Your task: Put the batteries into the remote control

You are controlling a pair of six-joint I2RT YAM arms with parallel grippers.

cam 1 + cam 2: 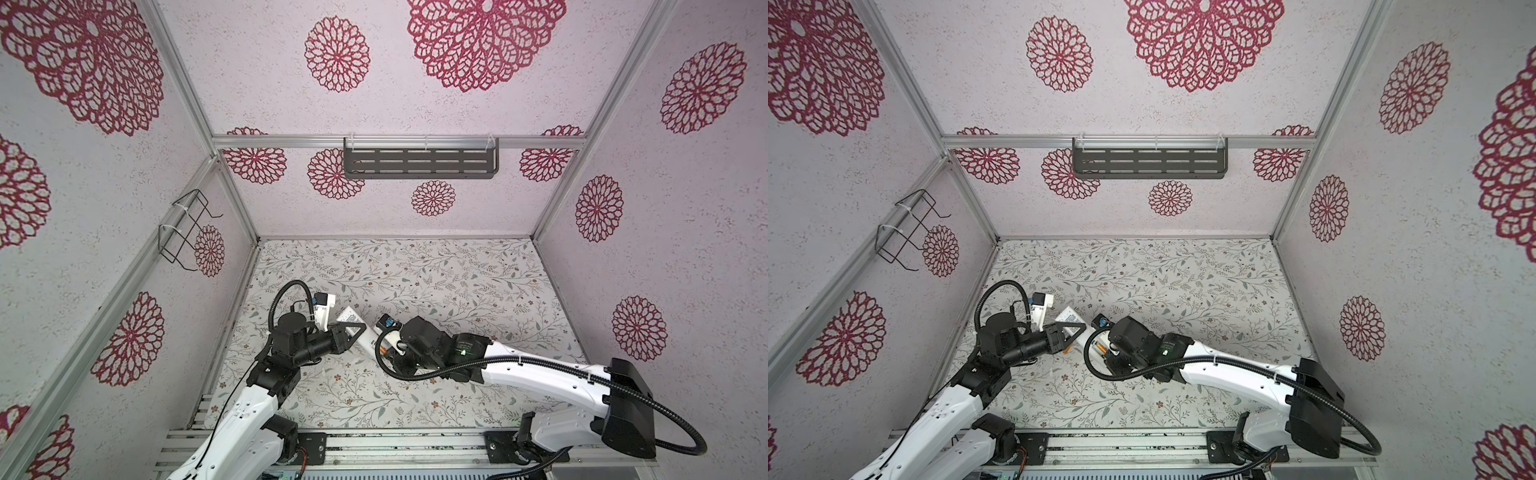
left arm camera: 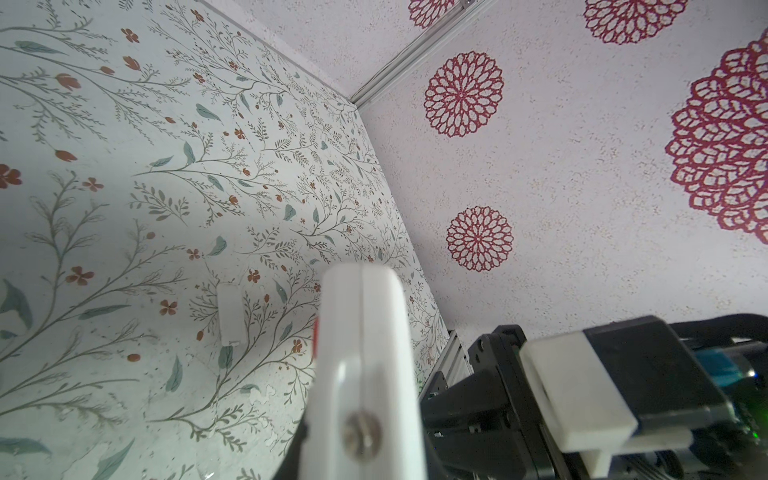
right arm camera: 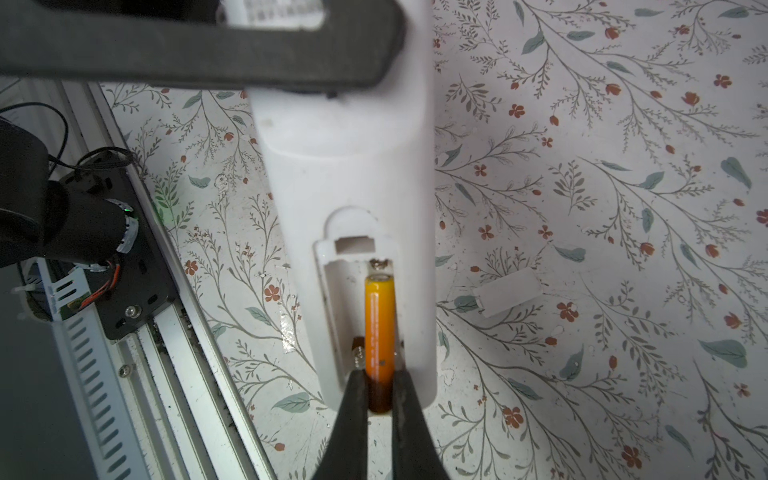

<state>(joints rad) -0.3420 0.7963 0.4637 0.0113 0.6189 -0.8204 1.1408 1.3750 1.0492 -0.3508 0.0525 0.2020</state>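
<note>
Orange battery: seen from right wrist, not left | right gripper clamps it | left gripper clamps remote control

Long white remote control, plain back up, compartment uncovered. Orange battery lying lengthwise in one bay, neighbouring bay empty. Possibly second battery, small orange sliver on counter just beside.

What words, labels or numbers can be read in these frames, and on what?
None legible.
The label on the remote: dark print, too blurred to read.
The battery: a fine line of print along its side, too small to read.
</note>
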